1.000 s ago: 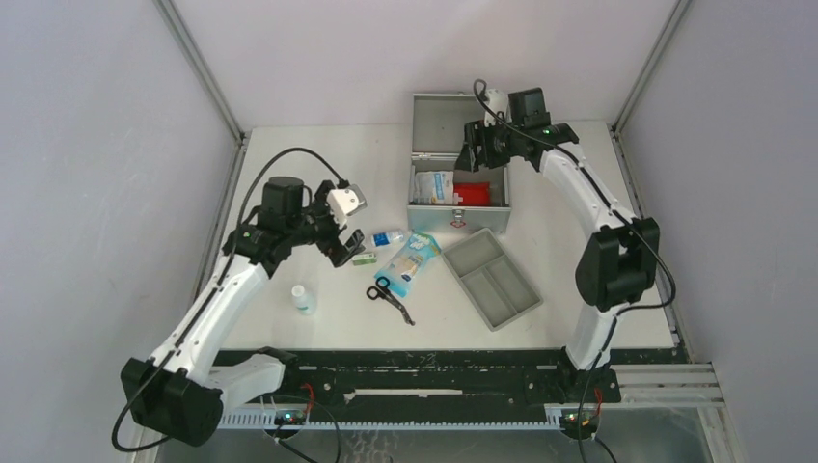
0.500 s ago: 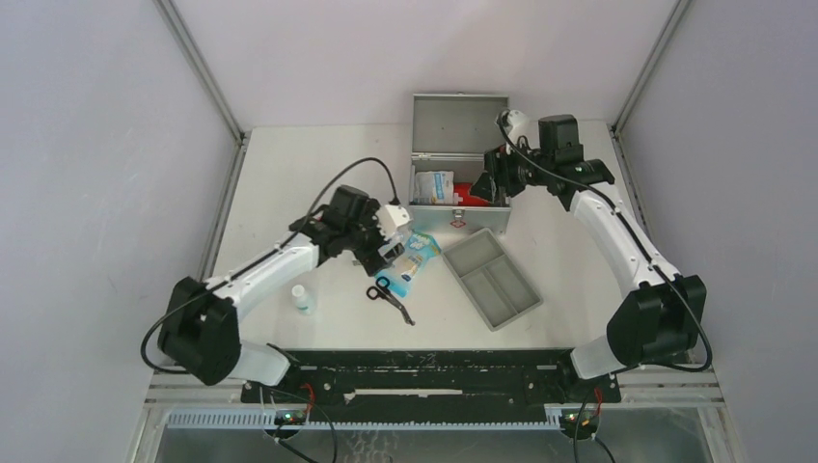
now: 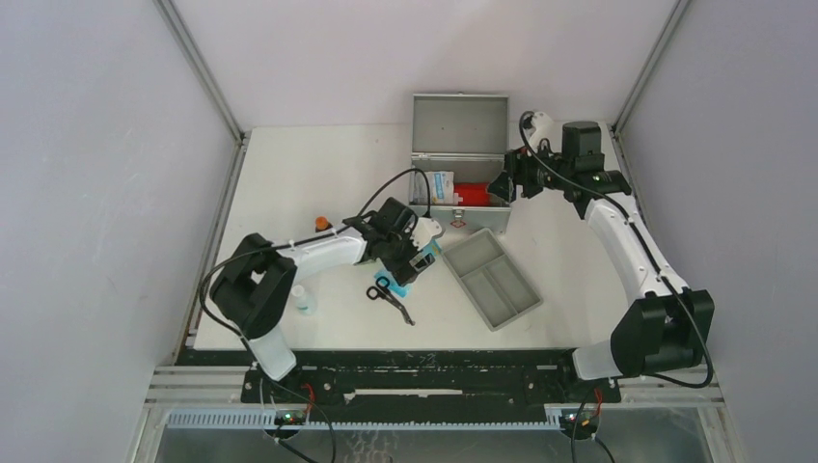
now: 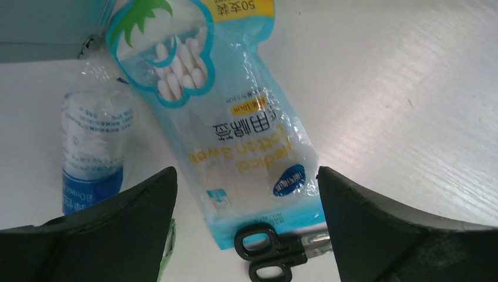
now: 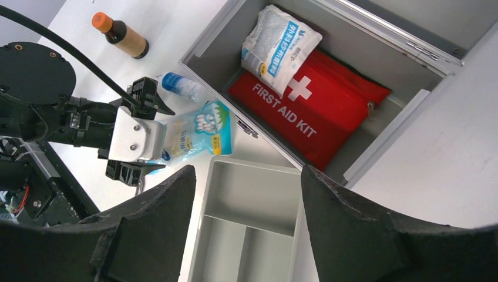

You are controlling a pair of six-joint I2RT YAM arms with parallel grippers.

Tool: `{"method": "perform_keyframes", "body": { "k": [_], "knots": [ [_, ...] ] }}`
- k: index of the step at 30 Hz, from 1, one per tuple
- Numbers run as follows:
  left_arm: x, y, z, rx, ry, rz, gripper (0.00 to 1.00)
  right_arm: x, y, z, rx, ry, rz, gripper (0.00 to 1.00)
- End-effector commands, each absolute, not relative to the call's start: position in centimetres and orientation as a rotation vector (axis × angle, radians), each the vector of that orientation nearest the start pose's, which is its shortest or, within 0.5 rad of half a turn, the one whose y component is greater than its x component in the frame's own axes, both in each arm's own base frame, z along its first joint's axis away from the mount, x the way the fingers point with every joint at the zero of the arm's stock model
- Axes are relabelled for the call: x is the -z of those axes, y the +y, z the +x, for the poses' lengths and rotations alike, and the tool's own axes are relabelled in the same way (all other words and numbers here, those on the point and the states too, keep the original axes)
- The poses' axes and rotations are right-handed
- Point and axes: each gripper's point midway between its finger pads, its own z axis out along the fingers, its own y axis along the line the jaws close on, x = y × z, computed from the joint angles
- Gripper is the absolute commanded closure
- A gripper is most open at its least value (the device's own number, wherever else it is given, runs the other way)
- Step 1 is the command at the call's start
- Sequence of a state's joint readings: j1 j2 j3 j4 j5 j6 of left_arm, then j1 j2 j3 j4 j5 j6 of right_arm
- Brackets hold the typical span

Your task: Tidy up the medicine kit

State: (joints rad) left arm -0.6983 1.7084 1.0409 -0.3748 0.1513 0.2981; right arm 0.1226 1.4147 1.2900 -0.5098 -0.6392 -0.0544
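The medicine kit (image 3: pixel 460 123) stands open at the back, lid upright. In the right wrist view its wall (image 5: pixel 382 138) encloses a red first aid pouch (image 5: pixel 308 108) and a white gauze pack (image 5: pixel 281 44). My left gripper (image 3: pixel 410 265) is open, low over a blue cotton swab bag (image 3: pixel 417 253) in front of the kit. In the left wrist view the bag (image 4: pixel 235 129) lies between the open fingers of the gripper (image 4: pixel 246 217), untouched. My right gripper (image 3: pixel 506 185) is open and empty above the kit's right end; in its own view the gripper (image 5: pixel 246 194) shows empty.
Black scissors (image 3: pixel 391 297) lie just below the bag, their handles (image 4: pixel 276 255) against its end. A clear blue-labelled bottle (image 4: pixel 94 147) lies left of the bag. The grey three-compartment tray (image 3: pixel 492 280) lies right of it. A brown orange-capped bottle (image 3: pixel 322 224) and a small white bottle (image 3: pixel 303 299) stand to the left.
My left arm has swung right, from near the small items to over the cotton swab bag. My right gripper has drawn back to the right, off the kit's inside.
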Motion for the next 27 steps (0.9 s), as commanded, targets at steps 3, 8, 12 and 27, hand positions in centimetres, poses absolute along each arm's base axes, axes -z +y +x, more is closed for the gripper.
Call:
{"method": "perform_keyframes", "body": {
  "k": [3,8,12,27],
  "knots": [
    [-4.5,-26.5,31.1,0.236,2.252,1.248,0.12,-26.5,13.6,36.7,-0.743,1.977,-0.535,0.34],
    [-4.9,-25.6,31.1,0.191,2.248,1.29,0.27,-26.4,13.3,36.6,-0.766,1.976,-0.527,0.35],
    [-6.0,-24.5,31.0,0.143,2.231,1.335,0.32,-26.2,13.5,36.6,-0.783,1.982,-0.532,0.35],
    [-12.6,-20.0,34.6,0.35,2.211,1.167,0.17,-25.4,13.9,36.6,-0.825,1.999,-0.542,0.36]
  ]
}}
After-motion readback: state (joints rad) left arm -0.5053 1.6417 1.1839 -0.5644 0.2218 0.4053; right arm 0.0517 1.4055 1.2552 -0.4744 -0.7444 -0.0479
